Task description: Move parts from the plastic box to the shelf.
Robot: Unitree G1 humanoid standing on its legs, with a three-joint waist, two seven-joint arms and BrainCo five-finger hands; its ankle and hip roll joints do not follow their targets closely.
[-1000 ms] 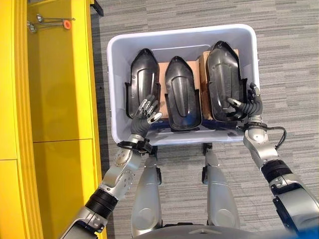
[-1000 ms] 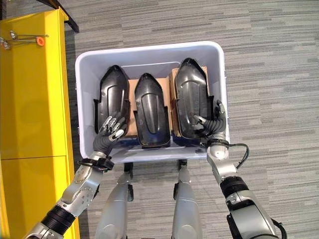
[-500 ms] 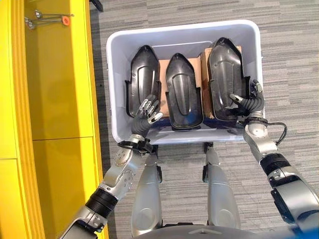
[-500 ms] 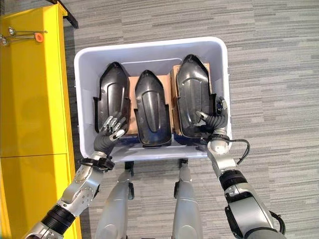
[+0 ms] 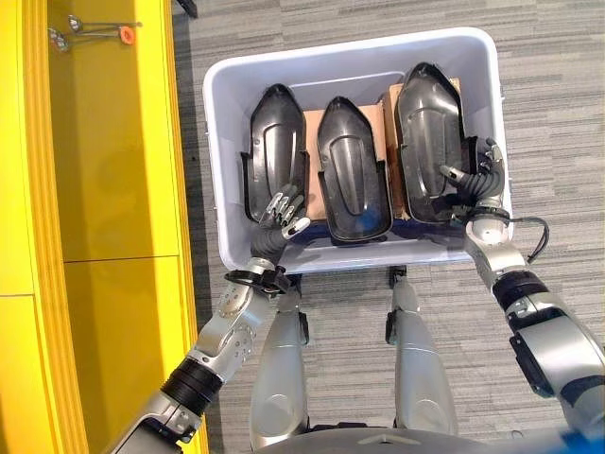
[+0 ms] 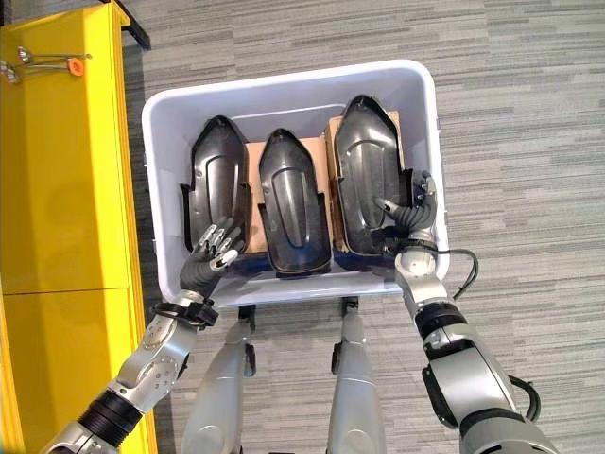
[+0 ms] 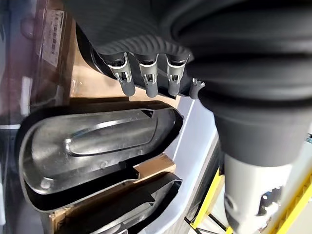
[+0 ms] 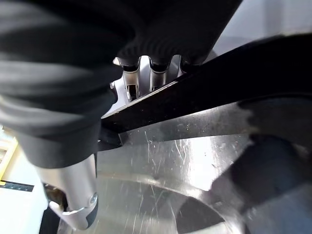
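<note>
A pale plastic box [image 5: 212,142] stands on the floor before me with three black moulded parts side by side on cardboard. My left hand [image 5: 280,214] hovers over the near end of the left part [image 5: 274,142], fingers [image 7: 148,78] straight and spread, holding nothing. The middle part [image 5: 348,170] lies untouched. My right hand [image 5: 477,182] straddles the near right side wall of the right part [image 5: 425,123]: the thumb is inside the shell while the fingers [image 8: 146,73] are behind its black edge [image 8: 195,161].
A yellow shelf [image 5: 104,189] runs along the left of the box, with metal hooks and an orange piece [image 5: 125,35] at its far end. Grey striped carpet [image 5: 548,95] surrounds the box. Cardboard [image 5: 314,132] shows between the parts.
My right hand has slid forward along the right part's edge and its fingers have stayed spread. The left hand has crept slightly further into the box.
</note>
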